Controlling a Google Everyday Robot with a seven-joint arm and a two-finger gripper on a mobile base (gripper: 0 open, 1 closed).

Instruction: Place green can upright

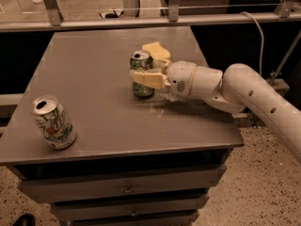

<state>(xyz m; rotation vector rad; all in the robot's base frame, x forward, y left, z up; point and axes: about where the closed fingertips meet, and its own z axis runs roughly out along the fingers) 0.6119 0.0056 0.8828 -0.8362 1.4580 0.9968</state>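
Note:
The green can (142, 86) stands upright near the middle of the grey table top (89, 65). It has a dark green mottled label, and its silver top with the opening faces up. My gripper (150, 65) reaches in from the right and is opening around the can. One tan finger (146, 77) crosses the front of the can and the other (157, 51) lies behind it. The can's base appears to rest on the table.
A whitish can with green lettering (52, 122) stands at the front left corner of the table. The table has drawers (127, 189) below. A metal rail (141, 20) runs behind it and a cable (257, 27) hangs at the back right.

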